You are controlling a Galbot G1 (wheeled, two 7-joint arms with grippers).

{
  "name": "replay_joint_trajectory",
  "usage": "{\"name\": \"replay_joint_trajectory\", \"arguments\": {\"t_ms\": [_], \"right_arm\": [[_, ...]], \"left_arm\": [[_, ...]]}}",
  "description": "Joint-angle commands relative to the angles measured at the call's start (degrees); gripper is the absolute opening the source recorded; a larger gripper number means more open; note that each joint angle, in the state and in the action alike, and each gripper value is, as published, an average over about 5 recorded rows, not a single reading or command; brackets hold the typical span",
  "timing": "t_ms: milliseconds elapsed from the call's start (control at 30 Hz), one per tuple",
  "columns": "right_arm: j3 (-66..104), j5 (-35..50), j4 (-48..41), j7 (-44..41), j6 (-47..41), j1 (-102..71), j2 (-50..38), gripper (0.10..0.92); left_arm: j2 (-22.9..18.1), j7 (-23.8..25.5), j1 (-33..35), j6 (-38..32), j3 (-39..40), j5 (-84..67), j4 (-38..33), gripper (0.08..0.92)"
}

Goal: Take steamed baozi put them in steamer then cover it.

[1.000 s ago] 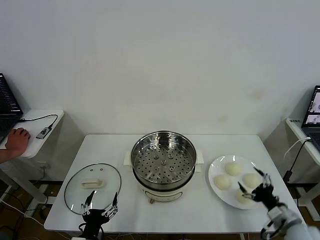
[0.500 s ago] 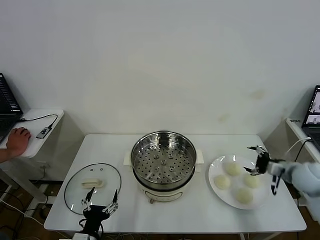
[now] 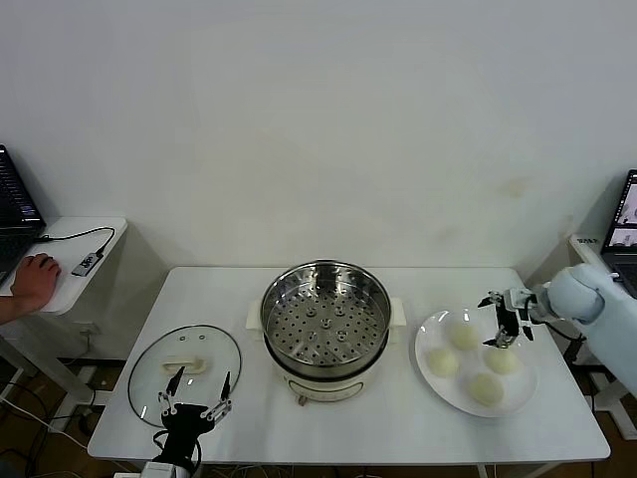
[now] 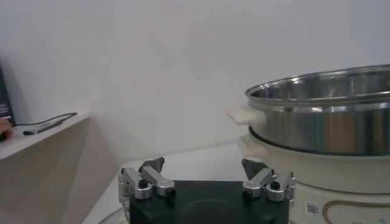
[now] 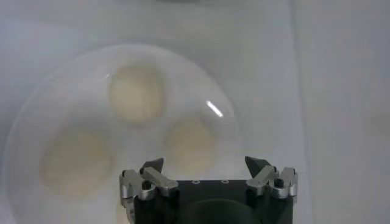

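On the white table (image 3: 398, 423), four steamed baozi (image 3: 464, 336) are sitting on a white plate (image 3: 430, 381), right of the uncovered steamer (image 3: 325, 319). Above them the right gripper (image 3: 504, 320) is hovering, jaws spread, gripping nothing. By the near edge, the left gripper (image 3: 194, 407) is waiting open beside the cover (image 3: 185, 373). A plain white wall (image 3: 318, 119) is standing behind.

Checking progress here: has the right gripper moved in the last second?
Yes. The right gripper went from the plate's near edge toward the wall and now hangs open over the far baozi.
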Motion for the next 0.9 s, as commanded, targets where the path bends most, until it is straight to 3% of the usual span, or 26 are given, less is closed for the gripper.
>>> {"name": "replay_joint_trajectory", "arguments": {"t_ms": [33,700,900], "right_arm": [[-10.6,0.66,-7.09,-3.14,-0.86,8.57,4.08,0.823],[-11.02,-2.95,-13.21,-0.48,-0.55,7.94,11.63,0.821],[-11.29,-3.26,-13.38,-0.21,-0.4,7.65,12.22,0.773]], "left_arm": [[-0.04,0.11,-0.24,-0.32,-0.23,0.59,0.11,0.823],[0.23,0.32,0.05,-1.16,-1.06,2.13,-0.1,0.823],[0.11,0.33,0.13,-1.37,-1.03,2.37,-0.17,0.823]]}}
